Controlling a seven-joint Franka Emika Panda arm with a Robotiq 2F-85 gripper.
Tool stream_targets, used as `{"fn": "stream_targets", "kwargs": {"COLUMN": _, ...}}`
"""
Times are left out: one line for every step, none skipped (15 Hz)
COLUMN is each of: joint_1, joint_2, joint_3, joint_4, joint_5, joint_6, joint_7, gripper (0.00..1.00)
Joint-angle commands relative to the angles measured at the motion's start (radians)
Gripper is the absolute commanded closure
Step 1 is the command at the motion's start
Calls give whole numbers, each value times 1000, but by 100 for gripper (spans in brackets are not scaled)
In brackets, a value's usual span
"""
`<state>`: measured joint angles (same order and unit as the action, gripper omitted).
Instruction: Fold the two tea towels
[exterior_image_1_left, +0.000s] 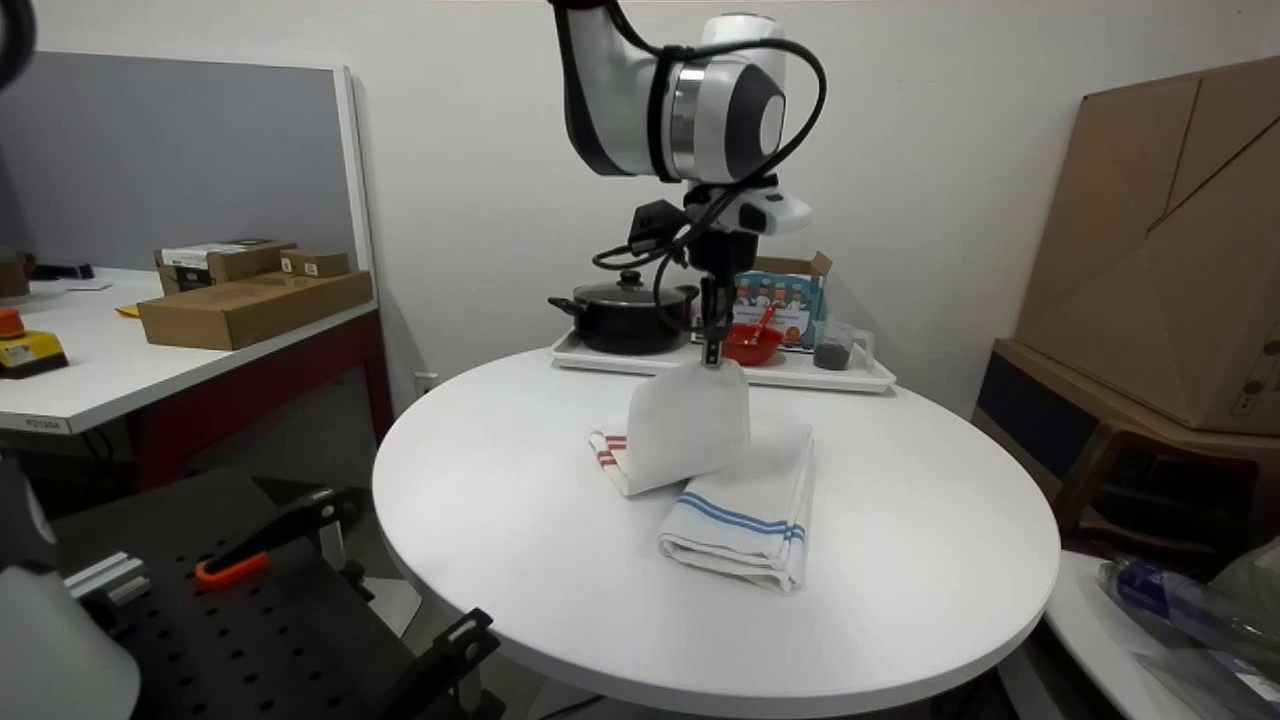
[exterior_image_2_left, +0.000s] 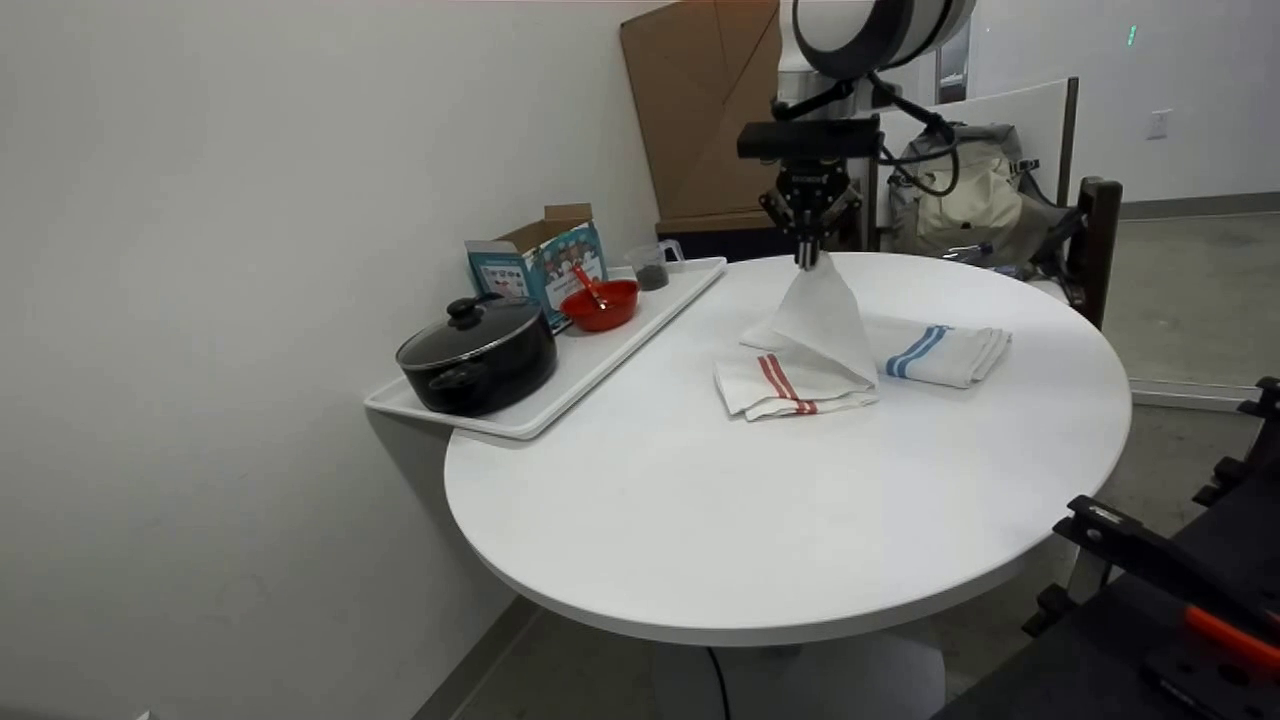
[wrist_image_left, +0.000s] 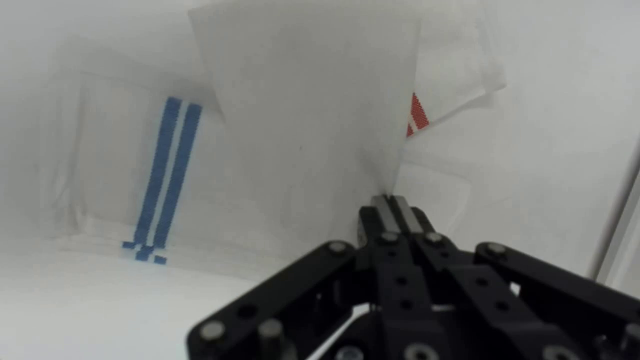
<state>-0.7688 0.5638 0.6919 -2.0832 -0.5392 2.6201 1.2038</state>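
Note:
The red-striped tea towel (exterior_image_1_left: 690, 425) is partly raised off the table; it also shows in an exterior view (exterior_image_2_left: 825, 325) and the wrist view (wrist_image_left: 310, 100). My gripper (exterior_image_1_left: 711, 358) is shut on its top edge or corner, seen also in an exterior view (exterior_image_2_left: 806, 258) and the wrist view (wrist_image_left: 392, 199). Its striped lower part rests on the table. The blue-striped tea towel (exterior_image_1_left: 740, 525) lies folded flat beside it, also visible in an exterior view (exterior_image_2_left: 945, 352) and the wrist view (wrist_image_left: 165, 175). The raised cloth hides part of the blue-striped towel.
A round white table (exterior_image_1_left: 900, 600) bears the towels. At its wall side is a white tray (exterior_image_2_left: 600, 378) with a black lidded pot (exterior_image_2_left: 480, 355), red bowl (exterior_image_2_left: 605, 308), open box (exterior_image_2_left: 570, 255) and measuring cup (exterior_image_2_left: 652, 268). A large carton (exterior_image_1_left: 1150, 240) stands beside the table.

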Motion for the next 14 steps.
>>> {"fn": "stream_targets", "kwargs": {"joint_1": 218, "joint_2": 23, "joint_3": -161, "joint_4": 79, "joint_5": 199, "joint_6": 16, "joint_7": -162, "gripper": 100}}
{"fn": "stream_targets", "kwargs": {"joint_1": 241, "joint_2": 28, "joint_3": -168, "joint_4": 77, "joint_5": 253, "joint_6": 12, "joint_7": -204, "gripper": 100}}
{"fn": "stream_targets", "kwargs": {"joint_1": 311, "joint_2": 13, "joint_3": -224, "joint_4": 70, "joint_5": 343, "joint_6": 14, "joint_7": -284, "gripper": 100}}
{"fn": "stream_targets", "kwargs": {"joint_1": 372, "joint_2": 3, "joint_3": -270, "joint_4": 67, "joint_5": 426, "joint_6": 12, "joint_7": -359, "gripper": 100}}
{"fn": "stream_targets", "kwargs": {"joint_1": 428, "joint_2": -7, "joint_3": -308, "joint_4": 61, "joint_5": 499, "joint_6": 10, "joint_7": -425, "gripper": 100}}
{"fn": "stream_targets", "kwargs": {"joint_1": 479, "joint_2": -11, "joint_3": -342, "joint_4": 61, "joint_5": 553, "joint_6": 3, "joint_7": -474, "gripper": 100}}
{"fn": "stream_targets", "kwargs": {"joint_1": 527, "joint_2": -13, "joint_3": -377, "joint_4": 59, "joint_5": 600, "joint_6": 3, "joint_7": -520, "gripper": 100}}
{"fn": "stream_targets", "kwargs": {"joint_1": 578, "joint_2": -12, "joint_3": -416, "joint_4": 61, "joint_5": 633, "joint_6": 7, "joint_7": -551, "gripper": 100}}
{"fn": "stream_targets", "kwargs": {"joint_1": 629, "joint_2": -7, "joint_3": -459, "joint_4": 64, "joint_5": 651, "joint_6": 24, "joint_7": -563, "gripper": 100}}
{"fn": "stream_targets", "kwargs": {"joint_1": 669, "joint_2": 0, "joint_3": -494, "joint_4": 69, "joint_5": 667, "joint_6": 36, "joint_7": -577, "gripper": 100}}
{"fn": "stream_targets", "kwargs": {"joint_1": 706, "joint_2": 12, "joint_3": -527, "joint_4": 77, "joint_5": 679, "joint_6": 51, "joint_7": -580, "gripper": 100}}
{"fn": "stream_targets", "kwargs": {"joint_1": 733, "joint_2": 19, "joint_3": -553, "joint_4": 83, "joint_5": 692, "joint_6": 62, "joint_7": -584, "gripper": 100}}
{"fn": "stream_targets", "kwargs": {"joint_1": 756, "joint_2": 30, "joint_3": -576, "joint_4": 92, "joint_5": 704, "joint_6": 73, "joint_7": -581, "gripper": 100}}
{"fn": "stream_targets", "kwargs": {"joint_1": 778, "joint_2": 39, "joint_3": -599, "joint_4": 99, "joint_5": 710, "joint_6": 84, "joint_7": -576, "gripper": 100}}
